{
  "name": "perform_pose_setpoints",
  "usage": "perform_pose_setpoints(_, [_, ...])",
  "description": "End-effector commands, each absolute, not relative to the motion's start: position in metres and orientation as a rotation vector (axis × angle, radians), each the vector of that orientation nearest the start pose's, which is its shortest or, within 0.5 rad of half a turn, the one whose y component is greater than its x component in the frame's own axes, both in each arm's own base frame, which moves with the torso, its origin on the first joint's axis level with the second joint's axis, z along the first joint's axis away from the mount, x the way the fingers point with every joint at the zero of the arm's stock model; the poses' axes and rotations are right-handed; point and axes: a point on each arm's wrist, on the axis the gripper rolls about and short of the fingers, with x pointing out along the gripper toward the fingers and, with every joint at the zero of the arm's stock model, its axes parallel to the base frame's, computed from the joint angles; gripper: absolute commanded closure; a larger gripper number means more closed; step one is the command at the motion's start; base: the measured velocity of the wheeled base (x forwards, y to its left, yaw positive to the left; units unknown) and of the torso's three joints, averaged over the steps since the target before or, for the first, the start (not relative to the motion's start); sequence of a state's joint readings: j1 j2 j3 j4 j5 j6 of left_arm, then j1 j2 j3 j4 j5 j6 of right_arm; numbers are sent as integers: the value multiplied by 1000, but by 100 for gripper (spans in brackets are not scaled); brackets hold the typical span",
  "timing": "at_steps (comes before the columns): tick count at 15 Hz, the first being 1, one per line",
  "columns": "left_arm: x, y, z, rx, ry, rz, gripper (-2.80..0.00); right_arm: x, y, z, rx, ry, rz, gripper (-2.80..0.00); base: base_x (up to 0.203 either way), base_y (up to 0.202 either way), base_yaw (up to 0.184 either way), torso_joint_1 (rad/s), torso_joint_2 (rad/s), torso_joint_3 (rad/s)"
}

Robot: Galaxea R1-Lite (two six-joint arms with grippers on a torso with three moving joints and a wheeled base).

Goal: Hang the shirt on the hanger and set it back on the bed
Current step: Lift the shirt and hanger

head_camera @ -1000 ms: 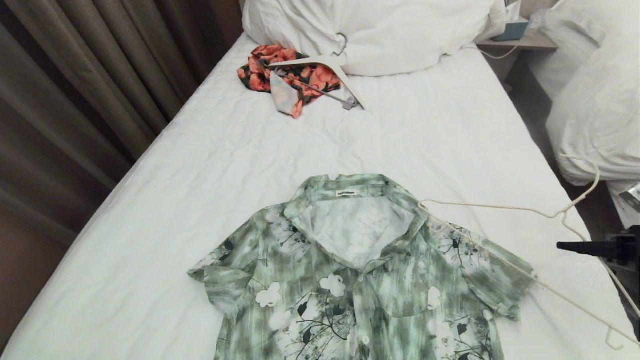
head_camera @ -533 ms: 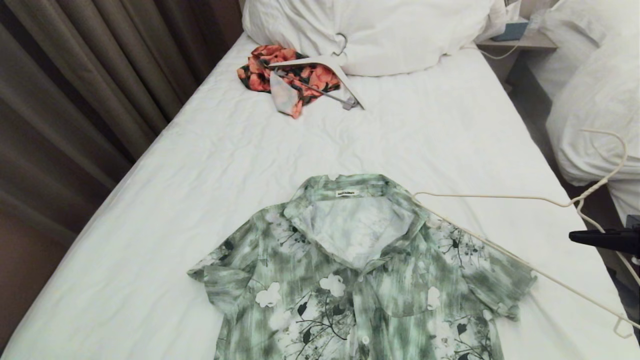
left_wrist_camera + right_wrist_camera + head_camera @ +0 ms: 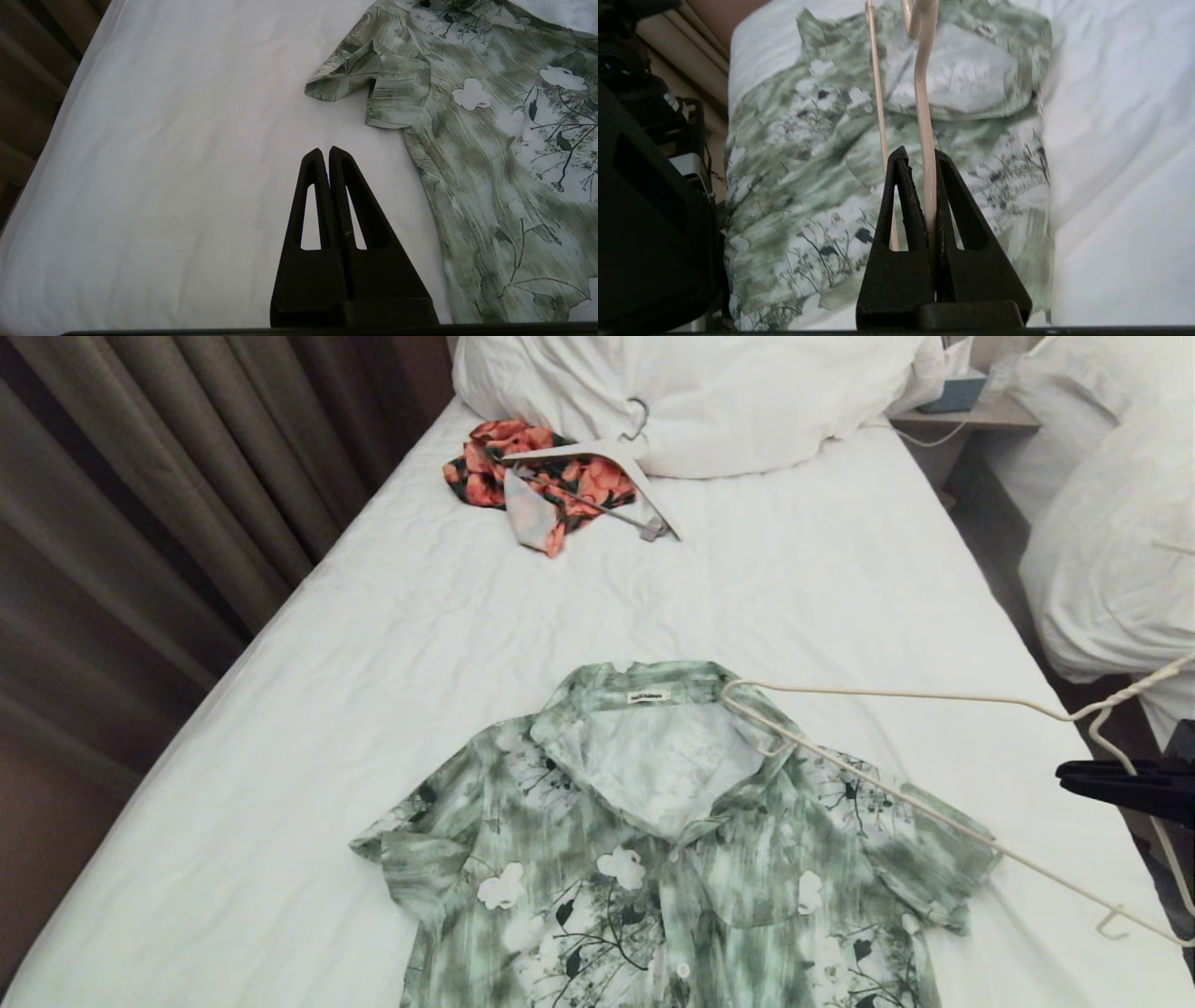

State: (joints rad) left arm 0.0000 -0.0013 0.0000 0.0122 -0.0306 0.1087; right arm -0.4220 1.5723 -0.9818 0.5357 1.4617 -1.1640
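The right gripper (image 3: 924,156) pinches the hanger (image 3: 896,695), whose far end seems to rest at the collar of the shirt (image 3: 653,840), spread flat on the bed (image 3: 373,644). The left gripper (image 3: 324,151), fingers pressed together, hovers beside a sleeve.

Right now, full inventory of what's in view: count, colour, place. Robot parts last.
shirt: 1, streaky green and white with white flowers, flat on the near part of the bed, collar away from the robot.
hanger: 1, cream wire, held over the shirt's right shoulder, one end at the collar.
bed: 1, white sheet.
duvet: 1, white, bunched at the far end.
orange-red floral garment: 1, crumpled by the duvet.
flat white hanger: 1, lying on that garment.
curtain: brown, left of the bed.
second bed: white bedding, far right.
left gripper: black, shut, empty, over bare sheet.
right gripper: black, shut on the hanger.
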Motion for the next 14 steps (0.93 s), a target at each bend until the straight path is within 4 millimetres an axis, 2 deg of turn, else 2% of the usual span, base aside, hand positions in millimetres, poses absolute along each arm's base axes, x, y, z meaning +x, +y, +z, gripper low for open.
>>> perform_pose_setpoints(1, [-23, -1, 74, 109, 11, -31, 0, 202, -68, 200, -118, 25, 1101, 0, 0, 0, 0, 0, 0, 0])
perform_pose_setpoints(10, [-24, -1, 77, 116, -2, -41, 0, 183, -63, 228, -174, -39, 1085, 0, 0, 0, 0, 0, 0, 0])
perform_pose_setpoints(12, [-28, -2, 101, 114, -34, -88, 0, 181, -55, 230, -174, -36, 1119, 0, 0, 0, 0, 0, 0, 0])
perform_pose_setpoints(14, [-19, -3, 115, 97, 45, -158, 0, 185, -48, 240, -190, -52, 1159, 0, 0, 0, 0, 0, 0, 0])
